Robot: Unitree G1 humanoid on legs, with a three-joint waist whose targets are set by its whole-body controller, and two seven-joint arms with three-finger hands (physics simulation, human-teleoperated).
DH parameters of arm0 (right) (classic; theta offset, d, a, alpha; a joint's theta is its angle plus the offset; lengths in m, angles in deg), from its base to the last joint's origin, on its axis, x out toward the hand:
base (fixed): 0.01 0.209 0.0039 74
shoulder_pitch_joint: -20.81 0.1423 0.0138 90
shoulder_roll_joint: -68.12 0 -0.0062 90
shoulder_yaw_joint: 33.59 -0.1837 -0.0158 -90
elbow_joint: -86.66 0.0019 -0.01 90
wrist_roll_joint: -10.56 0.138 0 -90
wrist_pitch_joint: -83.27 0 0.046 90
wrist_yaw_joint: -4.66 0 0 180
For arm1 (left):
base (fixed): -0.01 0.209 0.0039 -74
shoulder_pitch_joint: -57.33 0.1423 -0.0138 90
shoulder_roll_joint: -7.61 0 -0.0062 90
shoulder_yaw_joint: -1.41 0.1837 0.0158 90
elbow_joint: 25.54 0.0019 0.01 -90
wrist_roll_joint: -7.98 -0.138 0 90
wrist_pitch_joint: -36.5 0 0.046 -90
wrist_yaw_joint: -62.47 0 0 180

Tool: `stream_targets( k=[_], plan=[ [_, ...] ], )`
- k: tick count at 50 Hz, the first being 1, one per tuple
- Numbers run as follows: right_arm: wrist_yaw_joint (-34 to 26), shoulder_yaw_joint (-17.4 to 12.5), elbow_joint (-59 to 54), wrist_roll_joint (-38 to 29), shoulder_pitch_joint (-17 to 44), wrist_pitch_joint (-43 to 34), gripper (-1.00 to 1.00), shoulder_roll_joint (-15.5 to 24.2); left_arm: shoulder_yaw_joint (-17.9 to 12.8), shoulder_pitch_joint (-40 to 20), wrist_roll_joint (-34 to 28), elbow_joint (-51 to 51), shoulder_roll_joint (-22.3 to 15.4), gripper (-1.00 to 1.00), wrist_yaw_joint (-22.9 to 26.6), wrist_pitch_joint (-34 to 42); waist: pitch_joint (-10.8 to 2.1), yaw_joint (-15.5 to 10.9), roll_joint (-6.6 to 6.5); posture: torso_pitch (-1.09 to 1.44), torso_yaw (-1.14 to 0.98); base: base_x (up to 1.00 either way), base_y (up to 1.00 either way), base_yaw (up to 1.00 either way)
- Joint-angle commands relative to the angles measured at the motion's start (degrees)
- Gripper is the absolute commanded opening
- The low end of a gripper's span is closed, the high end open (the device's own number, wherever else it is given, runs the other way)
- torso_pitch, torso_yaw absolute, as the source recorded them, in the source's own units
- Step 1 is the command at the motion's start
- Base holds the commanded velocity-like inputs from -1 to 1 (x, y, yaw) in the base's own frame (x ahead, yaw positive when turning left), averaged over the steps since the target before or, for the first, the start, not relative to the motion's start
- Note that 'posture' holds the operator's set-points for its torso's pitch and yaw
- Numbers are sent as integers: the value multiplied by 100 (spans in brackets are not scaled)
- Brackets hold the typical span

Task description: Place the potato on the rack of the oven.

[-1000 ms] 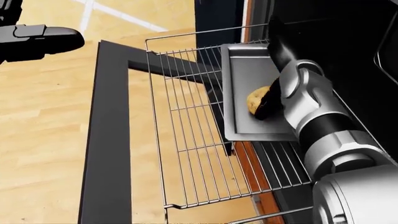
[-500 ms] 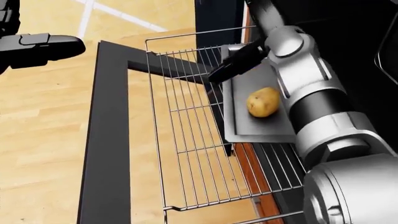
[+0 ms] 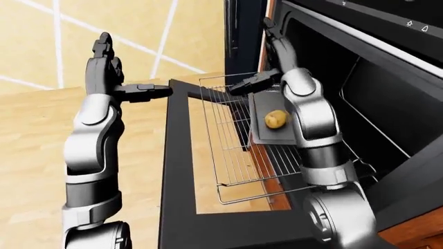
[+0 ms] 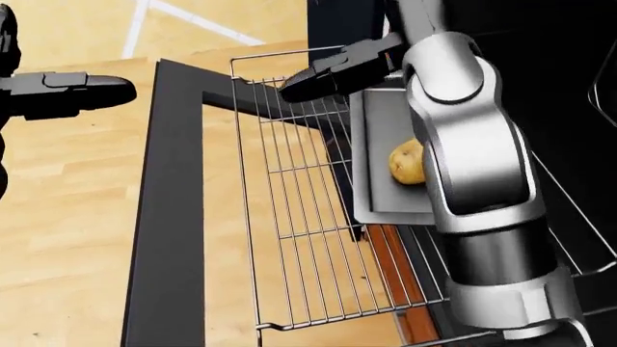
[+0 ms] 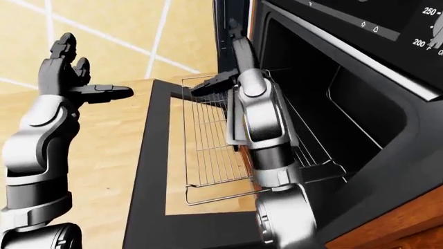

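Observation:
The tan potato [image 3: 276,119] lies on a flat grey tray [image 4: 374,126] that rests on the right part of the pulled-out wire oven rack [image 4: 299,217]. My right hand [image 3: 259,59] is raised above the tray's top end and is open; its black thumb [image 4: 333,71] points left over the rack and nothing is in it. In the head view my right forearm hides the potato's right edge. My left hand [image 3: 128,70] is held up at the left, away from the oven, open and holding nothing.
The oven door [image 4: 164,217] hangs open as a dark frame below the rack, over the wooden floor [image 4: 67,188]. The dark oven cavity [image 3: 360,98] opens to the right, with its control panel [image 5: 415,31] above. A dark cabinet edge [image 3: 242,31] stands beyond the rack.
My right hand has let go of the potato and risen from it to above the tray. The potato stays on the tray. The left hand has barely moved.

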State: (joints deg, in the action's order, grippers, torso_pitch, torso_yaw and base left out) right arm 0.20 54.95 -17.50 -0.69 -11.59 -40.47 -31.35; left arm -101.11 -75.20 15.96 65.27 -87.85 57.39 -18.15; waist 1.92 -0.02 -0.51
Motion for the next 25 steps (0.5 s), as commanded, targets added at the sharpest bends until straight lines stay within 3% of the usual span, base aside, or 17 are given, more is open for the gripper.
stream_targets(
  k=[1, 11, 25],
  plan=[
    [10, -17, 349, -88, 232, 131, 100, 69, -68, -203, -98, -224, -117, 100, -36, -266, -182, 2, -28, 0, 0, 0, 0, 0],
    [67, -88, 1023, -72, 99, 426, 100, 165, -124, -263, -71, -542, -178, 100, -46, -419, -151, 10, -28, 0, 0, 0, 0, 0],
    [632, -154, 1079, -748, -207, 2395, 100, 343, -68, -303, -236, -617, -109, 100, -62, -1344, -141, 18, -17, 0, 0, 0, 0, 0]
  ],
)
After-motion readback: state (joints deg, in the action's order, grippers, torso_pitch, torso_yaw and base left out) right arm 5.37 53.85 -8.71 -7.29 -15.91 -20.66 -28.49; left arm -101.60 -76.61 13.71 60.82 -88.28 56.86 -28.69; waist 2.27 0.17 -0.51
